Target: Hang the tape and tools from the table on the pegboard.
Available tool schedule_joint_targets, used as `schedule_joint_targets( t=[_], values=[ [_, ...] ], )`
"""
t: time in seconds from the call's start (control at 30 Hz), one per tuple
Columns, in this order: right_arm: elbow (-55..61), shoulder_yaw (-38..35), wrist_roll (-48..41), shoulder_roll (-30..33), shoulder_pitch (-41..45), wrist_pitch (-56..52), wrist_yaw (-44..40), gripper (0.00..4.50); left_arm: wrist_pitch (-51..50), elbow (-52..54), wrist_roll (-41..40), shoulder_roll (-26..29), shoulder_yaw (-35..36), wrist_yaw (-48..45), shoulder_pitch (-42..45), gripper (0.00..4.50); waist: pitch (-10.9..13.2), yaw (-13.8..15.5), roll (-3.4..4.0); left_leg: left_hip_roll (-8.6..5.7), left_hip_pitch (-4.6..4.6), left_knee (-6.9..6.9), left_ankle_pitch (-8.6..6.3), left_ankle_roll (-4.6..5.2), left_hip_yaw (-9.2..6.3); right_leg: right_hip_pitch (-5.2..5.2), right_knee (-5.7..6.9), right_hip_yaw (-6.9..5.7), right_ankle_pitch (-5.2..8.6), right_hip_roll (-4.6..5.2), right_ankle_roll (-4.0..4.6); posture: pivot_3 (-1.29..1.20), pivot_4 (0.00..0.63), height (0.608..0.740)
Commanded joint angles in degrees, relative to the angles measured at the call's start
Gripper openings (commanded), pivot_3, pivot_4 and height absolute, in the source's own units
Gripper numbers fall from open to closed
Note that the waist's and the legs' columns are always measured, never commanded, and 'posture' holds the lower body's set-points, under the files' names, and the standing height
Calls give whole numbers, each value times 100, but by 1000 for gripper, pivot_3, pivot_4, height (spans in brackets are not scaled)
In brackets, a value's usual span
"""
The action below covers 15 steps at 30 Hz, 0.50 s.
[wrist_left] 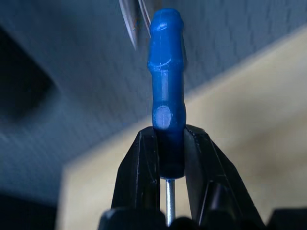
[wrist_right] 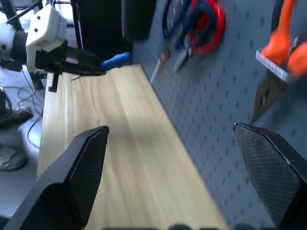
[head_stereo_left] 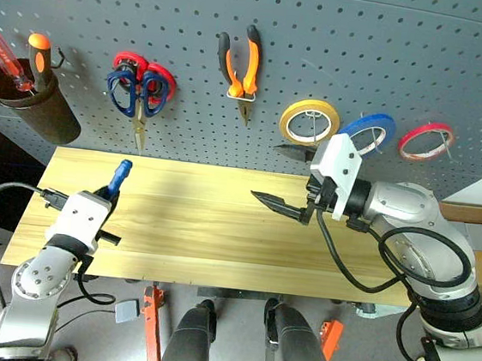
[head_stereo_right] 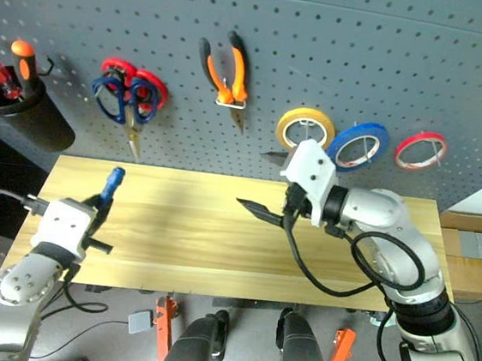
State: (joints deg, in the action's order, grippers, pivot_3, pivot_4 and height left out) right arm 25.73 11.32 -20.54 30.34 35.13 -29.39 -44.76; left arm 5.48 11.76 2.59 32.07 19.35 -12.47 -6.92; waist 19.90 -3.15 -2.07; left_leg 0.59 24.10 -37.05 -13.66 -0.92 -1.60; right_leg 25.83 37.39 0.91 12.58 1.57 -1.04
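My left gripper (head_stereo_left: 109,191) is shut on the small blue-handled screwdriver (head_stereo_left: 121,173), held just above the left end of the table (head_stereo_left: 218,238). In the left wrist view both fingers (wrist_left: 144,177) clamp the lower handle of the screwdriver (wrist_left: 167,96), with the metal shaft running back between them. My right gripper (head_stereo_left: 281,179) stands open over the table's middle, pointing left, with nothing in it. On the pegboard (head_stereo_left: 367,47) hang the blue tape (head_stereo_left: 373,119), the orange-and-black pliers (head_stereo_left: 252,57) and the dark blue scissors (head_stereo_left: 138,114).
A yellow roll (head_stereo_left: 309,121) and a red roll (head_stereo_left: 426,140) hang beside the blue tape. Red-handled scissors (head_stereo_left: 161,77) overlap the blue pair. A dark cup (head_stereo_left: 37,112) at the board's left holds red and orange screwdrivers. A wooden shelf (head_stereo_left: 479,214) adjoins the table's right end.
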Motion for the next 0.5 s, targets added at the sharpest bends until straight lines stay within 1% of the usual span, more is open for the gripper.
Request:
schedule_joint_targets(
  t=[0.03, 0.2, 0.3, 0.4, 0.5],
  values=[
    [115, -272, -255, -11, -53, 385, -286, 4500, -4, 715, 87, -29, 495, 348, 126, 385, 0, 2, 0, 0, 0, 1, 0, 0, 0, 0, -2, 0, 0, 0, 0, -67, 335, 740],
    [160, -413, -601, -53, 16, 212, -399, 4500, -602, 1480, 14, -112, 667, 458, 468, 385, -1, 13, -1, -2, 2, -2, 0, 0, 3, -2, -2, -2, -2, -5, -5, -54, 329, 740],
    [182, -539, -915, -28, 73, 56, -488, 4500, -1085, 1807, -84, -90, 865, 570, 861, 385, -1, 32, -2, 3, 1, -6, 0, 0, 2, -2, 4, -9, -2, -18, -5, -41, 326, 740],
    [137, -601, -1033, 20, 94, 33, -545, 4500, -1437, 1975, -129, -90, 951, 611, 1141, 385, -1, 36, -2, 5, -3, -12, 0, 0, 0, -2, 22, -12, -2, -25, -5, -27, 322, 740],
    [-2, -625, -1028, 43, 130, 72, -605, 4500, -1771, 2025, -248, -32, 1020, 667, 1663, 385, -1, 46, -2, 5, -9, -15, 1, 0, 4, -2, 31, -10, -2, -29, -6, -21, 319, 740]
  ],
)
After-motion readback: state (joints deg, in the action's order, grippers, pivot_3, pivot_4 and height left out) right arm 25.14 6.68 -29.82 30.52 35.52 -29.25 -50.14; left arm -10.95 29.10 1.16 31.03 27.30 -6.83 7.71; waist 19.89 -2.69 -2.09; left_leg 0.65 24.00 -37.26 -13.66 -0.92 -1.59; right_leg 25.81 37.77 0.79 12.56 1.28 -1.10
